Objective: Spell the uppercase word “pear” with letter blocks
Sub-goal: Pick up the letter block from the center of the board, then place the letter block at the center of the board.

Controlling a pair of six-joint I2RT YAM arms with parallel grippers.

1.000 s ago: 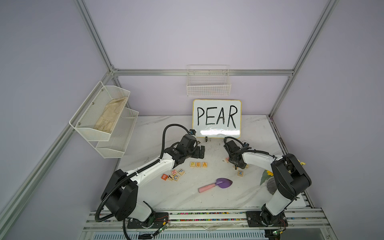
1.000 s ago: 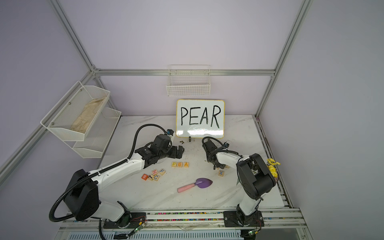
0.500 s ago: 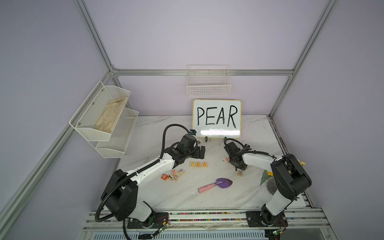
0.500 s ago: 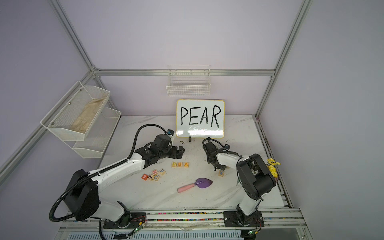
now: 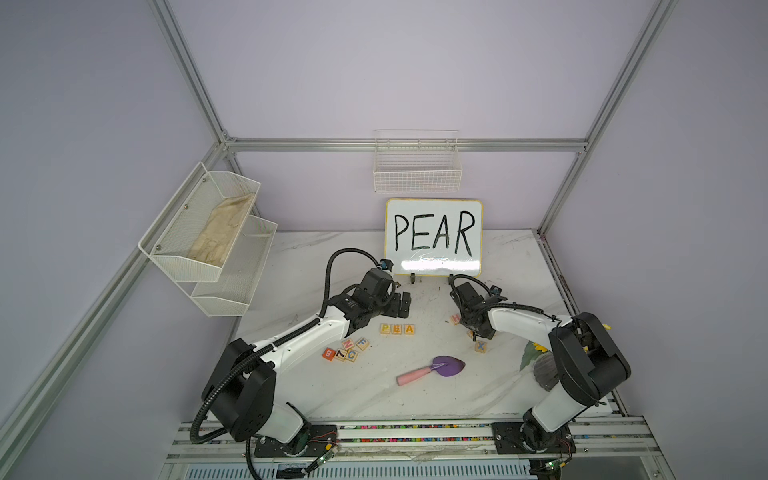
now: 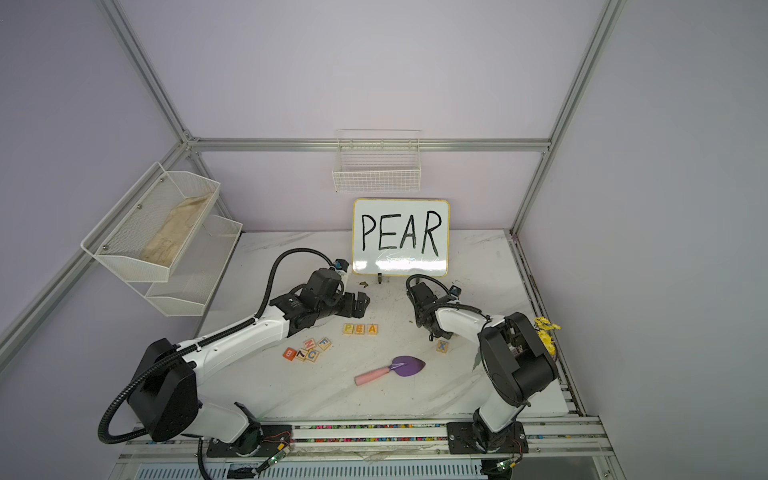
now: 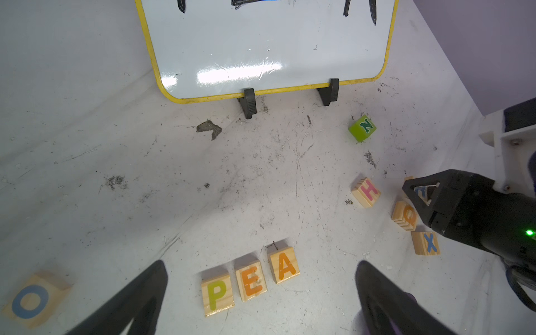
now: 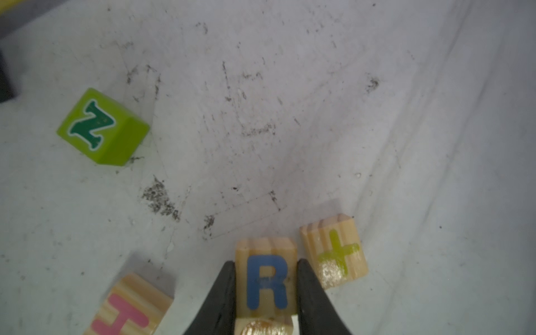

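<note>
The letter blocks P, E and A lie in a row on the white table, also seen in a top view as P, E, A. My left gripper hovers open just behind that row, holding nothing. The R block, pale wood with a blue letter, is just leaving the table to the right of the row. My right gripper is shut on it, one finger on each side. In both top views the right wrist hides the R block.
Right beside the R block lie a plus-sign block, an H block and a Q block. Also on the table: X block, green N cube, purple trowel, a cluster of spare blocks and the PEAR whiteboard.
The right gripper's jaws have closed onto the R block. Both arms stay nearly where they were, and the P, E, A row has not moved.
</note>
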